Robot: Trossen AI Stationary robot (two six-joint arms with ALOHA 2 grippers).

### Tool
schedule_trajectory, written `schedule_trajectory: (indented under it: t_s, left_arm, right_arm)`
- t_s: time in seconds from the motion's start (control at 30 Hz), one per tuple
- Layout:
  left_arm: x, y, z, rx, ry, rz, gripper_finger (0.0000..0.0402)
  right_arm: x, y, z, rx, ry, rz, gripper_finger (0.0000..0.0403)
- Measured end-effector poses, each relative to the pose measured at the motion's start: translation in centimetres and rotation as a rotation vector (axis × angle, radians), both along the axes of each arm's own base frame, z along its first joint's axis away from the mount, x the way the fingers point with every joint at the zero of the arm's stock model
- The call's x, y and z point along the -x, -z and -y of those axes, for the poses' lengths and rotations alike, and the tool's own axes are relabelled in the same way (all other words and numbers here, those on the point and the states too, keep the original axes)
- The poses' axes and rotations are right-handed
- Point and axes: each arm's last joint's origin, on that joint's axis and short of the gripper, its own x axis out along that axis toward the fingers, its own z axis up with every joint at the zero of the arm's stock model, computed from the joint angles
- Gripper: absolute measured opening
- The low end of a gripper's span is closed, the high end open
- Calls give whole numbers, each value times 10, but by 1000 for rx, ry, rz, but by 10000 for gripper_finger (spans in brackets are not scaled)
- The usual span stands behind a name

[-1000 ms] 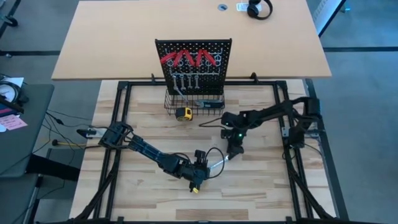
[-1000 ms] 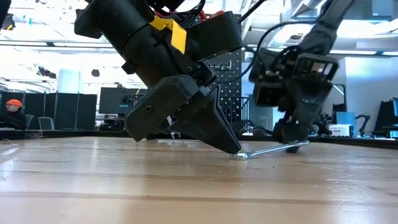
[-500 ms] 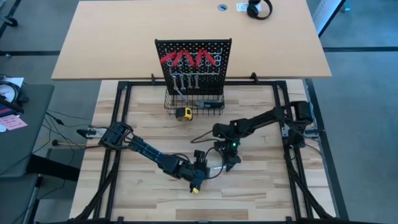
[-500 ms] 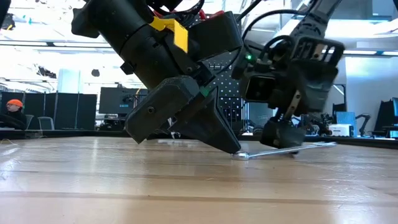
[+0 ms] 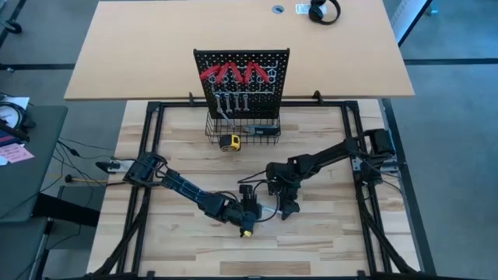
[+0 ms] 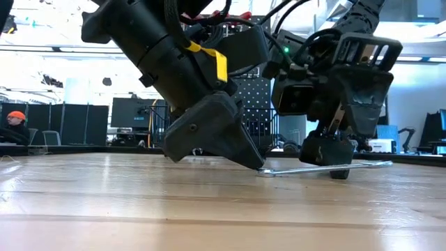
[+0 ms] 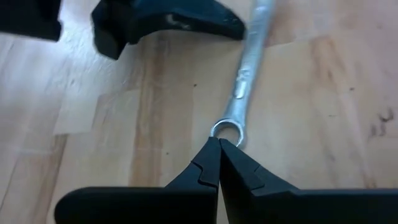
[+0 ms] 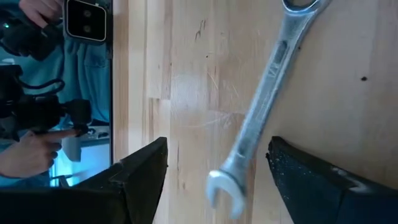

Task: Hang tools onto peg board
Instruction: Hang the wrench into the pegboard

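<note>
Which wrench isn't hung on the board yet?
The wrench lying flat on the table between the two grippers; the other wrenches hang upright on the peg board.

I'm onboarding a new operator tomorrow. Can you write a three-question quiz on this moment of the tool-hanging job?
1. True or false: the left gripper is shut, its tips at the ring end of the wrench.
2. The right gripper is: A) shut on the wrench; B) open, a finger on either side of the wrench's open end; C) at the peg board.
3. Fill in: the wrench lies on the ____.

Key: 1 true; 2 B; 3 table.
</note>
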Motion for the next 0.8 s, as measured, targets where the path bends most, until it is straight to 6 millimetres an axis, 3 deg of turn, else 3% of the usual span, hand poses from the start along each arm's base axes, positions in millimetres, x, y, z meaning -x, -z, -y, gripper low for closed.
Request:
schedule_trajectory:
  t_s: [0.4, 0.57, 0.7, 0.8]
  left_arm:
    - [-2, 6, -1, 26, -112, 52, 0]
    - [1, 6, 11, -64, -82, 74, 0]
    - [-1, -8, 13, -30, -81, 120, 0]
    - [-3, -8, 13, -1, -70, 134, 0]
  right_arm:
    - [-4, 0, -7, 10, 40, 6, 219]
    - [-4, 0, -6, 18, 23, 29, 213]
    - [-4, -4, -7, 25, -7, 72, 213]
    - [-4, -7, -8, 28, -11, 91, 213]
